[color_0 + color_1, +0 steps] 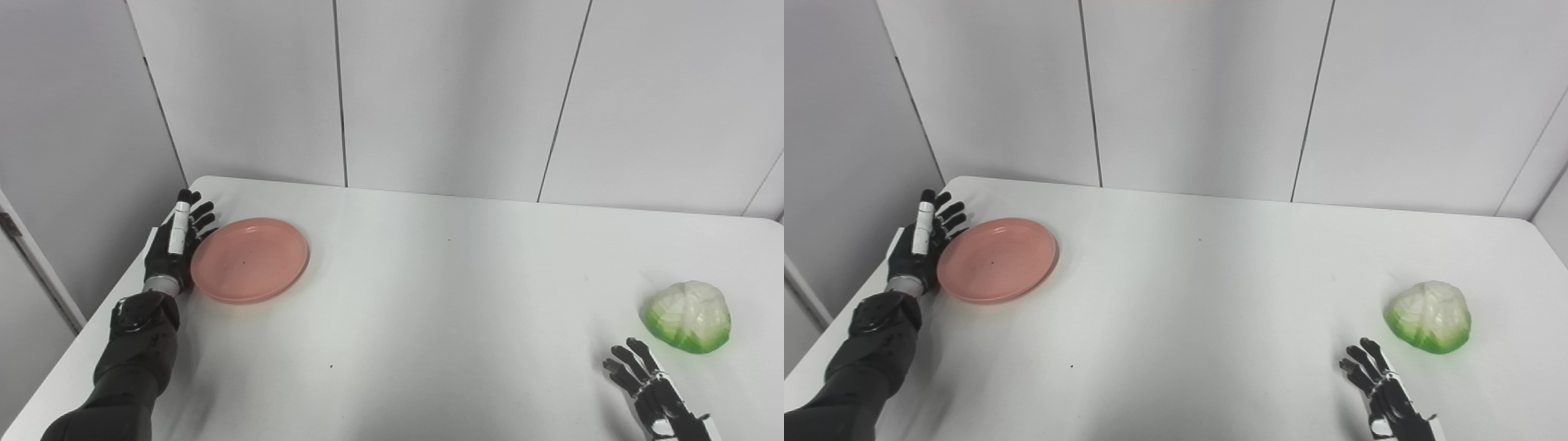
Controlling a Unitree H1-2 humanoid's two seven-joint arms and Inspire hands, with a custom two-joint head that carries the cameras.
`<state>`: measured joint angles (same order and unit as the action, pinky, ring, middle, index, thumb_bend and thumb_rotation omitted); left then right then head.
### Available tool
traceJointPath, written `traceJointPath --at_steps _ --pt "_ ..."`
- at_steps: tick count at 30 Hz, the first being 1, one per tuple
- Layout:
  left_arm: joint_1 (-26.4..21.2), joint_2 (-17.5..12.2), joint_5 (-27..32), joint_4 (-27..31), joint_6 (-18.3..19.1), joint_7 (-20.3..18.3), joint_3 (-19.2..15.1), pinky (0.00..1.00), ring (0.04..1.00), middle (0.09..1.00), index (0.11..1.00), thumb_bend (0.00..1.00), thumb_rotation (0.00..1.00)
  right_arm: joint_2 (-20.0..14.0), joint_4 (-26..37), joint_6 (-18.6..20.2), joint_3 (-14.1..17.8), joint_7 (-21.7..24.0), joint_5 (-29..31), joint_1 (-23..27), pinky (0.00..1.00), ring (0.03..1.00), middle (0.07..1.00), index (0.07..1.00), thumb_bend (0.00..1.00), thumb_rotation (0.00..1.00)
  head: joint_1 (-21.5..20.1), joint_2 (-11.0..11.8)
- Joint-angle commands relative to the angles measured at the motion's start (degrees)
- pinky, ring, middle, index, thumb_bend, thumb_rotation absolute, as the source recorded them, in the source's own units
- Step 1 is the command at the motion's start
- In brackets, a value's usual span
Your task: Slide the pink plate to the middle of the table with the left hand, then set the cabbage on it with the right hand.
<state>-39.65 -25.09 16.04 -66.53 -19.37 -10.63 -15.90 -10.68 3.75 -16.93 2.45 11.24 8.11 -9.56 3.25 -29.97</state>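
A pink plate (pixel 250 260) lies flat on the white table (pixel 429 294) at the far left. My left hand (pixel 174 245) is open, fingers straight and apart, its palm against the plate's left rim. A green and white cabbage (pixel 689 316) sits near the table's right edge. My right hand (pixel 655 395) is open with fingers spread, low at the front right, a short way in front and left of the cabbage, not touching it. The plate (pixel 997 259), the cabbage (pixel 1428 316), the left hand (pixel 922 242) and the right hand (pixel 1384 395) also show in the right eye view.
Grey wall panels (pixel 453 92) stand right behind the table's far edge. The table's left edge (pixel 92 331) runs close beside my left arm. Bare tabletop lies between the plate and the cabbage.
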Motion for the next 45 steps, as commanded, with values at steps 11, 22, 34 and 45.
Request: traceJointPath --at_steps 11,22,34,45 --pt "-1.74 0.52 1.21 -0.72 -0.43 -4.32 0.52 0.82 0.901 0.879 0.91 0.94 0.85 -0.57 0.24 5.3 -0.91 -0.75 -1.36 -3.16 0.89 0.843 0.888 0.921 0.9 0.91 -0.26 -0.55" --pt "0.57 2.92 2.46 3.59 0.33 -6.37 0.31 0.78 0.881 0.844 0.895 0.94 0.83 -0.44 0.67 6.02 -1.41 -0.61 -1.86 -3.0 0.89 0.854 0.891 0.924 0.88 0.91 -0.55 -0.7" --pt "1.92 5.81 1.53 8.93 2.66 -6.33 2.81 0.78 0.881 0.844 0.869 0.95 0.83 0.11 0.46 6.02 -2.26 -0.85 -2.73 -2.56 0.89 0.852 0.886 0.924 0.88 0.9 -1.04 -0.7" --pt "1.89 9.08 0.92 11.49 3.47 -5.68 4.86 0.75 0.871 0.842 0.901 0.93 0.86 0.4 1.37 6.49 -3.21 -1.47 -2.97 -2.7 0.89 0.853 0.888 0.929 0.89 0.91 -1.55 -1.18"
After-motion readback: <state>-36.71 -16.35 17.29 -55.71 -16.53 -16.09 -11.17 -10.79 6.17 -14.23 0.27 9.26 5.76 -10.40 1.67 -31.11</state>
